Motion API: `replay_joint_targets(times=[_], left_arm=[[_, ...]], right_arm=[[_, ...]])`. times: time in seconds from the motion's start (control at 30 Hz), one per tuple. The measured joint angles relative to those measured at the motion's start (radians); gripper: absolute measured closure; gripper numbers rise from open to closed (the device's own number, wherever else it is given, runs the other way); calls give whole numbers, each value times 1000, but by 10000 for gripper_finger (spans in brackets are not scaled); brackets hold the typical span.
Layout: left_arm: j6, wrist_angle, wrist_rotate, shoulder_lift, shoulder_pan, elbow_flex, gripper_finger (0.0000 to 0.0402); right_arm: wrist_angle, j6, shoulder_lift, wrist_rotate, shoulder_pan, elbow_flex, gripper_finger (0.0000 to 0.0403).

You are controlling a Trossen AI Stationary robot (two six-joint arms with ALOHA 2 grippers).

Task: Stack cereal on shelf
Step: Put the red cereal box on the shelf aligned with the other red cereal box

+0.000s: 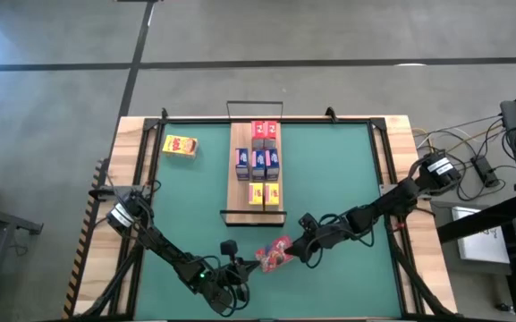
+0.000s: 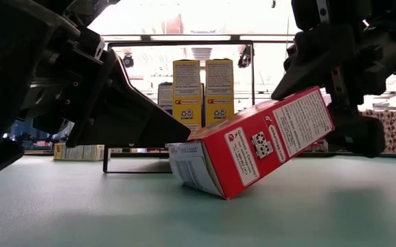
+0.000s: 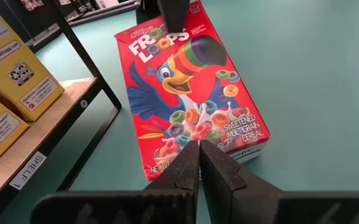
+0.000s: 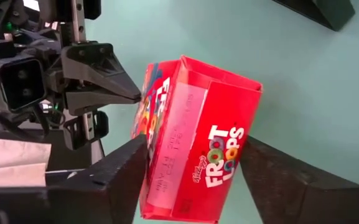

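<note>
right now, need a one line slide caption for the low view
Right gripper tilts a red cereal box on the green mat, shut left gripper beside it, shelf behind.

Green mat [image 1: 347,188] is lying flat across the wooden table [image 1: 401,130]; cables [image 1: 459,143] are trailing off right, grey floor [image 1: 240,45] is stretching beyond.

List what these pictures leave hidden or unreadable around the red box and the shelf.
- Low view: the left hand and the red box cover much of the shelf and the boxes behind its front two.
- High view: prints on the shelf's boxes are too small to read.
- Right wrist view: the right hand flanks the box; actual contact is unclear.
- Left wrist view: the shelf is cut off by the edge.
</note>
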Motion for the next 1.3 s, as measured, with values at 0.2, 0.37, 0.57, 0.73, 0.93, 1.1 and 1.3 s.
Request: replay_joint_targets(times=[0.2,0.37,0.57,0.73,0.93,1.1,1.3], left_arm=[[0,0,-14,0,-1,0,401],[-1,0,-17,0,-1,0,401],[-7,5,-18,-2,-3,0,401],[35,-9,-82,-28,-23,-2,401],[111,-21,-211,-68,-58,-2,401],[235,-21,-292,-118,-76,-2,401],[279,-19,-278,-186,-78,-1,401]], right_arm=[[1,-1,0,0,0,0,195],[2,-9,0,-1,0,0,215],[2,-14,-1,-3,0,0,222],[4,-29,-6,-3,0,0,223],[7,-67,-39,-3,1,0,228],[7,-79,-80,-3,1,0,229],[-3,-95,-86,1,3,0,229]])
